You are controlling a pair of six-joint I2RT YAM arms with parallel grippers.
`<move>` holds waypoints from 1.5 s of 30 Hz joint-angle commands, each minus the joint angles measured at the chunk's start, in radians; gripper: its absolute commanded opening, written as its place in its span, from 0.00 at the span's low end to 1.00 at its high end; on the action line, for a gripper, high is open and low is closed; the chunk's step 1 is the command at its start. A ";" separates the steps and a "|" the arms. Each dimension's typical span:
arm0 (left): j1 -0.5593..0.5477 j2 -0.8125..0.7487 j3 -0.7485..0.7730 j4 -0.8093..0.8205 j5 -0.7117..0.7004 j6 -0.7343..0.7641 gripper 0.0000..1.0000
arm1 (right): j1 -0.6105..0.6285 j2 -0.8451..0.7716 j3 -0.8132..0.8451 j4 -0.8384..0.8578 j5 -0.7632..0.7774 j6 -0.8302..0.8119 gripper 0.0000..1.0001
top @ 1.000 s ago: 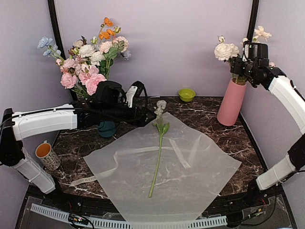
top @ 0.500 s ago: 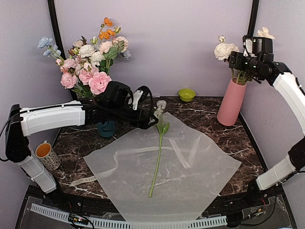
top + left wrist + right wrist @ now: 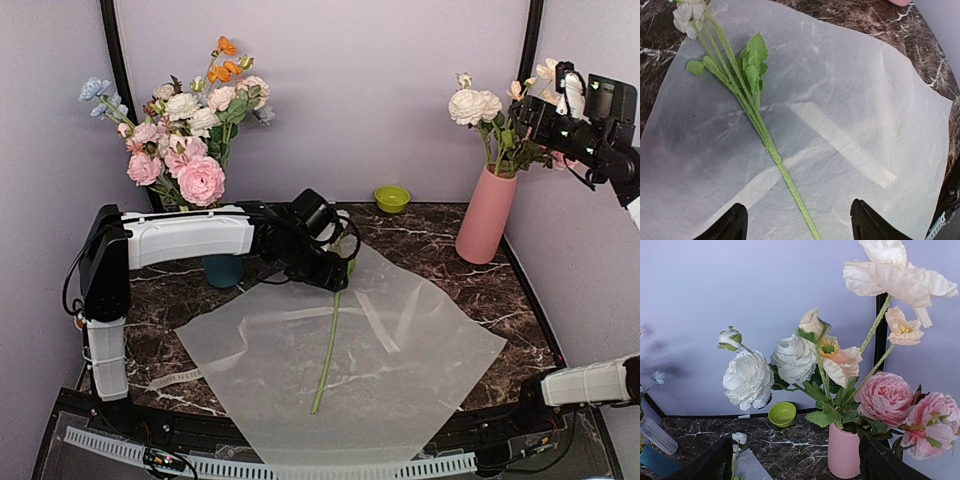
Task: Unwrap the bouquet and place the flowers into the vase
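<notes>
The left claw (image 3: 800, 225), fingers apart, hangs over the flower (image 3: 752, 107) lying on the paper (image 3: 855, 90), its stem running from between the fingers ahead and leftward to the bloom, seemingly untouched; the right claw (image 3: 797, 462), also apart, faces the vase (image 3: 843, 452), well away.

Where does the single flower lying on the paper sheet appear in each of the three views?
Top external: the flower lies at the centre on the paper sheet, its head toward the back.
Left wrist: it runs from upper left to bottom centre.
Right wrist: only its white head and the top of its stem show, bottom left.
Shared landmark: the paper sheet under it.
</notes>
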 commanded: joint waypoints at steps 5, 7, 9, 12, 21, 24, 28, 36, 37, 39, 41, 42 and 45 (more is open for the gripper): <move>0.001 0.131 0.118 -0.134 -0.071 -0.099 0.71 | -0.004 -0.102 -0.122 -0.032 -0.038 0.115 0.86; 0.001 0.162 0.147 -0.136 -0.076 -0.108 0.68 | -0.004 -0.119 -0.138 -0.040 -0.047 0.134 0.87; 0.001 0.192 0.178 -0.142 -0.086 -0.110 0.65 | -0.004 -0.136 -0.151 -0.046 -0.052 0.148 0.86; 0.001 0.224 0.206 -0.112 -0.076 -0.097 0.63 | -0.004 -0.162 -0.170 -0.054 -0.053 0.159 0.86; 0.001 0.324 0.295 -0.115 -0.126 -0.082 0.55 | -0.005 -0.205 -0.185 -0.097 -0.048 0.161 0.87; 0.001 0.346 0.311 -0.116 -0.148 -0.081 0.53 | -0.005 -0.207 -0.180 -0.105 -0.050 0.162 0.87; 0.001 0.392 0.361 -0.134 -0.177 -0.078 0.48 | -0.005 -0.213 -0.178 -0.109 -0.048 0.161 0.87; 0.001 0.425 0.369 -0.118 -0.203 -0.075 0.28 | -0.005 -0.233 -0.184 -0.121 -0.034 0.155 0.87; 0.001 0.425 0.366 -0.115 -0.206 -0.079 0.26 | -0.005 -0.233 -0.185 -0.121 -0.033 0.154 0.87; 0.001 0.425 0.360 -0.109 -0.208 -0.081 0.24 | -0.005 -0.234 -0.187 -0.121 -0.031 0.154 0.87; 0.001 0.425 0.355 -0.103 -0.208 -0.082 0.21 | -0.005 -0.233 -0.188 -0.118 -0.031 0.154 0.87; 0.001 0.425 0.354 -0.102 -0.208 -0.083 0.19 | -0.004 -0.234 -0.189 -0.118 -0.031 0.154 0.87; 0.001 0.422 0.362 -0.113 -0.218 -0.089 0.10 | -0.004 -0.233 -0.193 -0.111 -0.031 0.155 0.87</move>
